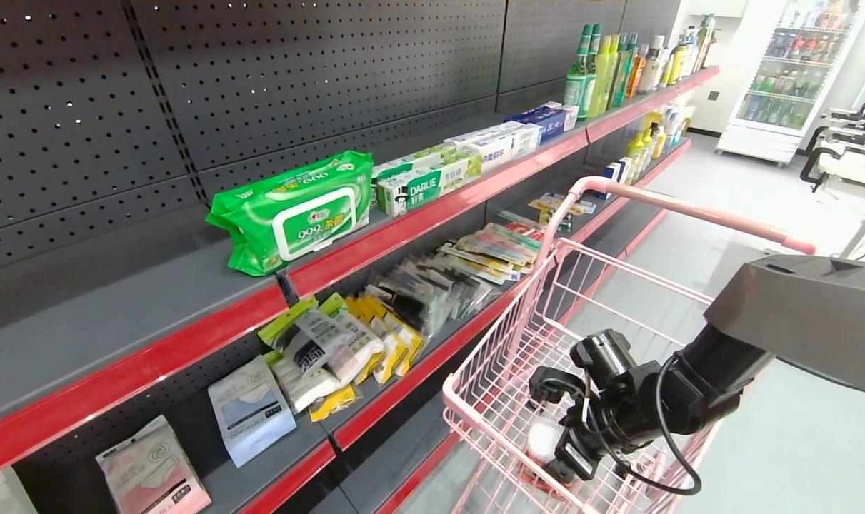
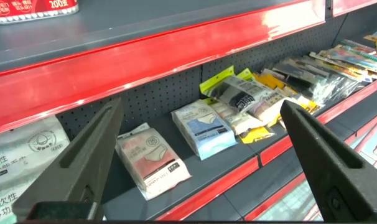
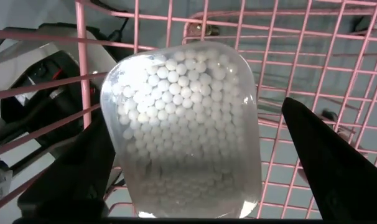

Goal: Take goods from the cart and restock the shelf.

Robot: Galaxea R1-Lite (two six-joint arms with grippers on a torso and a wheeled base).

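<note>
The pink wire cart point(image 1: 507, 400) stands to the right of the shelf point(image 1: 118, 321). My right gripper point(image 1: 555, 457) is down inside the cart point(image 3: 300, 62). It is open around a clear rounded container of small white beads point(image 3: 185, 124), also seen as a white shape point(image 1: 543, 435) in the head view. One finger point(image 3: 83, 168) lies against the container's side and the other finger point(image 3: 325, 162) stands a little off it. My left gripper point(image 2: 201, 104) is open with nothing in it, facing the lower shelf's packs point(image 2: 204, 127).
A green wet-wipes pack point(image 1: 296, 210) and toothpaste boxes point(image 1: 425, 182) lie on the upper shelf, with bare grey shelf to their left. Pouches and packs point(image 1: 332, 350) crowd the lower shelf. Bottles point(image 1: 603, 68) stand farther along. The cart handle point(image 1: 689, 210) rises above my right arm.
</note>
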